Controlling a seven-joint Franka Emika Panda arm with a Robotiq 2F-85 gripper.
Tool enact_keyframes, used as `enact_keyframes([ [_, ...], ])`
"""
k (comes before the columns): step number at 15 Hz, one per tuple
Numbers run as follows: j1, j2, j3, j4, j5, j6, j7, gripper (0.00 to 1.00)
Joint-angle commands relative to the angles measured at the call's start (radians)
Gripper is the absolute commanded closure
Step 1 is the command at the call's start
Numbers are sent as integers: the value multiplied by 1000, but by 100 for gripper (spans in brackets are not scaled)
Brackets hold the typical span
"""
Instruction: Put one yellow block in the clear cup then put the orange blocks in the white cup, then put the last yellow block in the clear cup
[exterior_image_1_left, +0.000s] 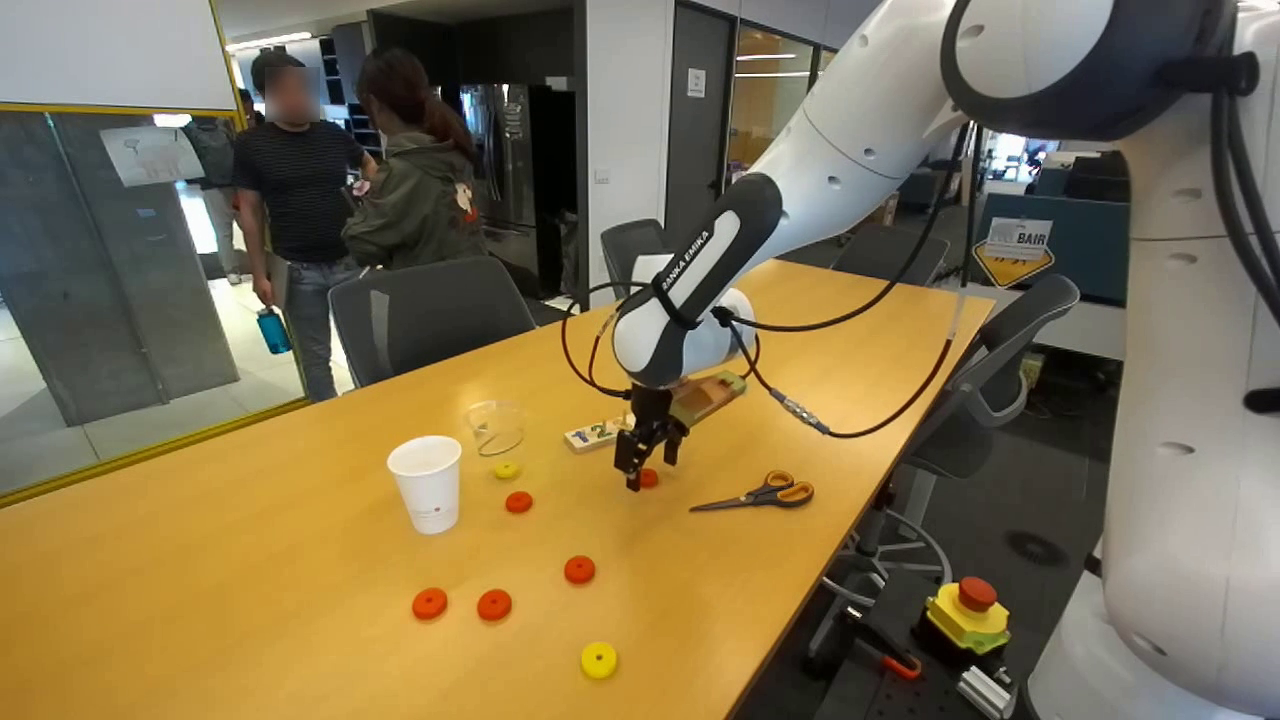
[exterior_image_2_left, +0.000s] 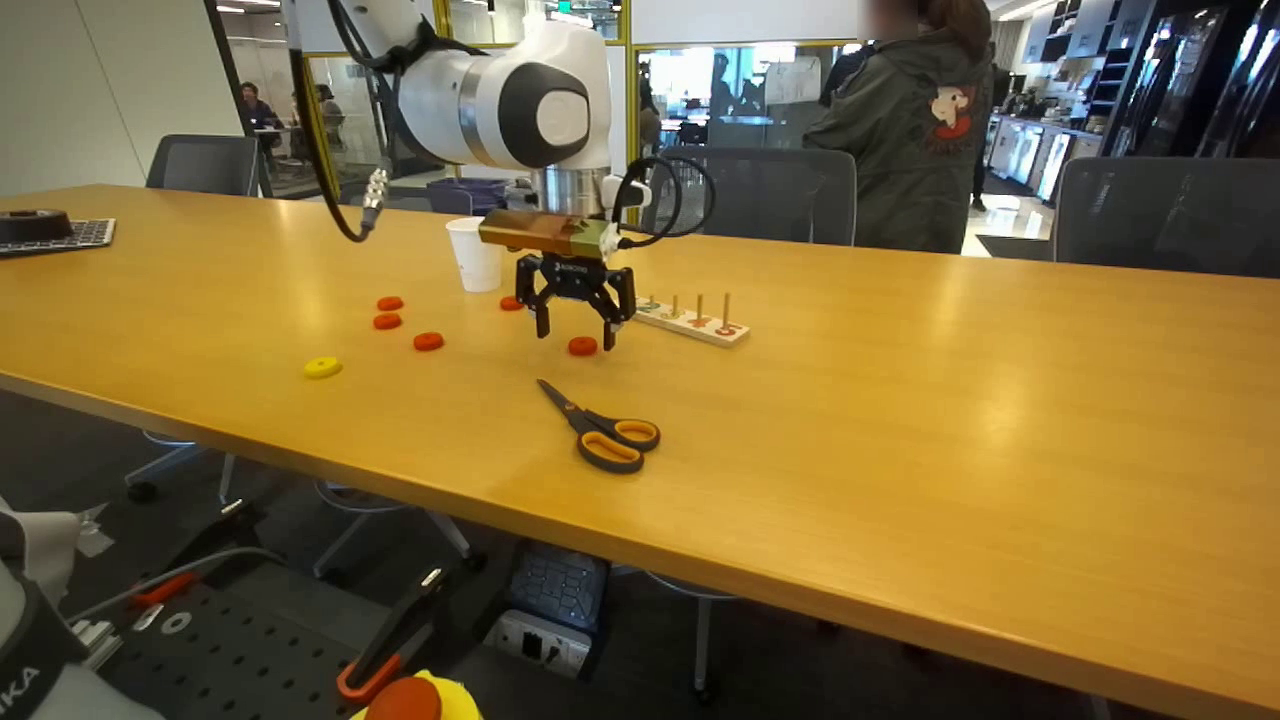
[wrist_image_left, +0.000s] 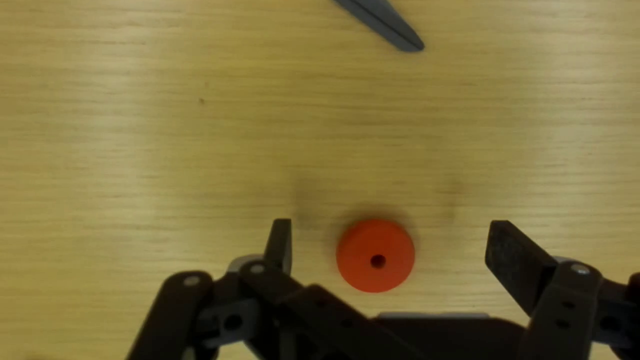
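End effector (wrist_image_left: 391, 237), jaws wide apart, untouched orange block (wrist_image_left: 372, 247) between them

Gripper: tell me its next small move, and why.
I'd probably lower the gripper slightly: the wrist view shows it open, with an orange block between its fingers and a gap on either side, and they seem to hover above the table.

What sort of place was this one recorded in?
Probably a shared meeting or break area in an office or lab: a long wooden table with dark mesh-backed chairs along it, and what looks like a large steel refrigerator in the background.
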Motion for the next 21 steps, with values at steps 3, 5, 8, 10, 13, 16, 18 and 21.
enact_keyframes([
  [3,-28,75,14,91,31,6,-51,0],
  [5,-26,88,16,109,25,5,-47,0],
  [8,-26,95,21,121,24,-7,-43,0],
  [10,-26,89,21,118,24,-19,-39,0],
  [13,-23,79,16,115,16,-22,-31,0],
  [16,-22,68,16,111,15,-30,-29,0],
  [18,-20,58,15,105,12,-46,-26,0],
  [21,-18,55,14,103,12,-67,-26,0],
])
